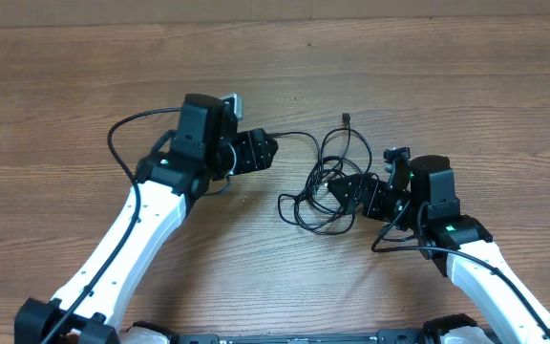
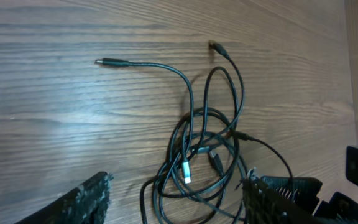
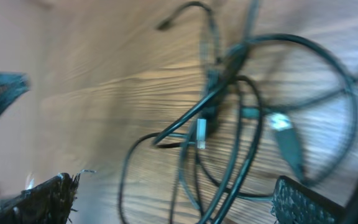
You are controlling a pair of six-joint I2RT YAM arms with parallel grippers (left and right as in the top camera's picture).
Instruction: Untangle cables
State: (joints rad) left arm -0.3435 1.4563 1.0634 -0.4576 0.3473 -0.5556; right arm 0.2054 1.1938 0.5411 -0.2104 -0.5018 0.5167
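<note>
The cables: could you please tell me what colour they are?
The cables are black, seen best in the left wrist view.

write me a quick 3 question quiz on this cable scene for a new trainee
1. True or false: the left hand is clamped on the cables.
2. Where does the tangle lie? A) right by the right hand, B) left of the left arm, C) behind the right arm.
3. Fill in: one loose plug end stretches out from the tangle toward the ___ hand.

Key: 1 false, both hands stand open and hold nothing; 2 A; 3 left.
</note>
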